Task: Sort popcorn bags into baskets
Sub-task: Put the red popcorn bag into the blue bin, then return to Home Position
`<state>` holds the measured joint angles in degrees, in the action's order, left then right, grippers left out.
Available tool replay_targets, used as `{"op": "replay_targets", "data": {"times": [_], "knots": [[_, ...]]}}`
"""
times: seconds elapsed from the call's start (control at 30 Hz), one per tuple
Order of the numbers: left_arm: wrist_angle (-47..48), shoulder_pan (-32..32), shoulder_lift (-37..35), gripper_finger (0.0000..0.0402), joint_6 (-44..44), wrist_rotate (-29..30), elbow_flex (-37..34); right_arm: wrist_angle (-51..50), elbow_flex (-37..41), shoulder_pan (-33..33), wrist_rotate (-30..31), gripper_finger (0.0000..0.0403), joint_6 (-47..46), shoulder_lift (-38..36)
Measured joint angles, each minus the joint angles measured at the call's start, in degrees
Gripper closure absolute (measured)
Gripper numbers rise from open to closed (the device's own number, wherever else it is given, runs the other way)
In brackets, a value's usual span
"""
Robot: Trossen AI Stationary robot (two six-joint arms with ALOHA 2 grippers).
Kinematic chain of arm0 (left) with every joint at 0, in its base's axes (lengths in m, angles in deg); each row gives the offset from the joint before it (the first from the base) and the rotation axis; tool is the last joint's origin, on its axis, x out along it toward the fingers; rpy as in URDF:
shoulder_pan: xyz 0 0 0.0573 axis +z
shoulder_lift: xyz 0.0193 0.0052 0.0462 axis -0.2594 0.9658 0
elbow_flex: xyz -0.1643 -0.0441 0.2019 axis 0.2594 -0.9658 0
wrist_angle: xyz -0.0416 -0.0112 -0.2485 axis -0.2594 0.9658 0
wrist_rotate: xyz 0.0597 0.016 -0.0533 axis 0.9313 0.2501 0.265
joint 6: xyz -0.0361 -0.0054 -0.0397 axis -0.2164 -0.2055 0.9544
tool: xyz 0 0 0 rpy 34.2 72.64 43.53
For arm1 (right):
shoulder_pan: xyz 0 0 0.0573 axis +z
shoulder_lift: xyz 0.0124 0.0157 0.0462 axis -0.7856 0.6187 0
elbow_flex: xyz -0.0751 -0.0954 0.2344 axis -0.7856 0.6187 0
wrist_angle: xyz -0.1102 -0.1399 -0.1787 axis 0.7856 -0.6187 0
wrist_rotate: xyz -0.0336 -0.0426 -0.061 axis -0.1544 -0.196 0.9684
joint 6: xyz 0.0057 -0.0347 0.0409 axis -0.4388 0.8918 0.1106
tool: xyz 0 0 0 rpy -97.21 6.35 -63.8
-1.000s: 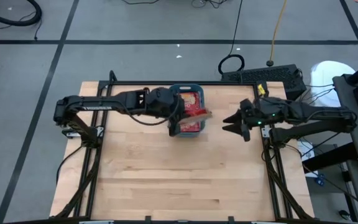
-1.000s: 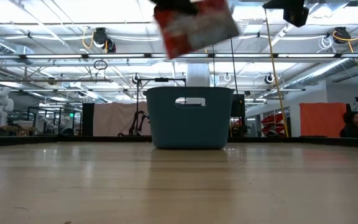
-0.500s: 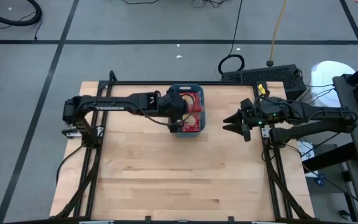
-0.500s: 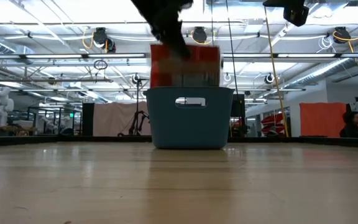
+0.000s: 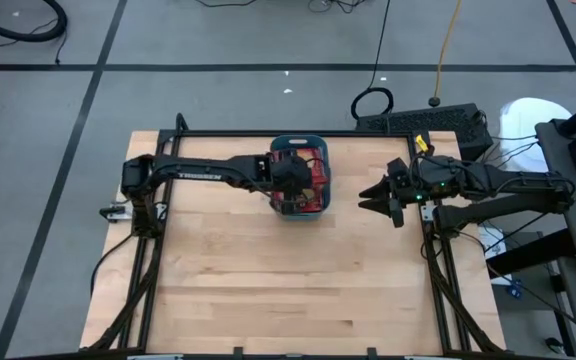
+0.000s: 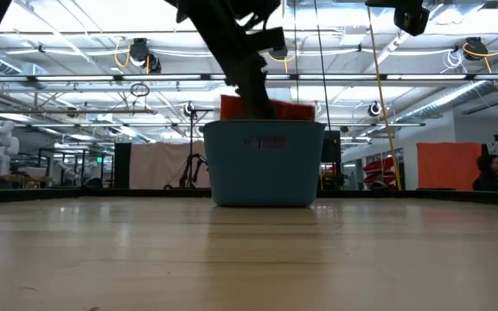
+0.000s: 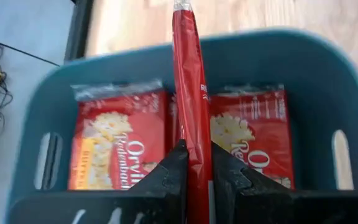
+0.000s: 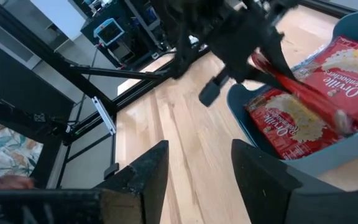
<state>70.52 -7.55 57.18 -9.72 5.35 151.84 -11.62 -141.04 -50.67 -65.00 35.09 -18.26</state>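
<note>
Popcorn bag [image 7: 191, 93] now lower, inside basket [image 7: 316, 68]

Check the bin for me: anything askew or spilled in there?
Nothing spilled. The only odd one is the popcorn bag standing on edge in the left gripper, above two packets lying flat in the teal bin. The right gripper waits, open.

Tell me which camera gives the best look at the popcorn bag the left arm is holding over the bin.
The left wrist view: the held popcorn bag stands edge-on between the left tool fingers, above two bags lying in the teal bin. The high view hides it under the arm, the low view shows only a red top edge, and the right wrist view blurs it.
</note>
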Motion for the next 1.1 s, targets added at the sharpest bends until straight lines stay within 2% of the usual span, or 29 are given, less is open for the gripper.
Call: {"op": "replay_targets", "data": {"times": [0.2,0.3,0.4,0.57,0.7,0.8,0.93,1.1], "knots": [[0.19,0.00,0.78,0.0356,0.75,-2.05,0.00,-0.02,0.00,0.00,-0.02,0.0237,0.01,0.00],[0.24,0.00,0.78,0.0339,0.77,-2.09,0.00,-0.02,0.00,0.00,-0.02,0.0237,0.61,0.00],[0.26,0.00,0.78,0.0306,0.79,-2.10,0.04,-0.02,0.00,0.00,-0.02,0.0237,0.96,0.00],[0.98,0.00,0.78,0.0227,3.04,-4.45,0.04,-0.04,0.00,0.00,-0.02,0.0237,1.08,0.00],[2.58,0.34,-0.55,0.0171,10.21,-9.74,0.04,-0.05,0.00,0.00,-0.02,0.0237,1.09,0.00],[2.81,0.82,-2.75,0.0145,13.63,-14.42,0.09,-0.08,0.02,0.00,-0.02,0.0237,1.11,0.02],[2.67,1.60,-3.52,0.0139,16.26,-16.13,0.11,-0.12,0.04,0.00,0.00,0.0237,1.81,0.02],[3.21,3.73,-2.58,0.0188,17.48,-19.75,0.10,0.14,0.16,0.00,0.00,0.0237,3.78,0.11]]}}
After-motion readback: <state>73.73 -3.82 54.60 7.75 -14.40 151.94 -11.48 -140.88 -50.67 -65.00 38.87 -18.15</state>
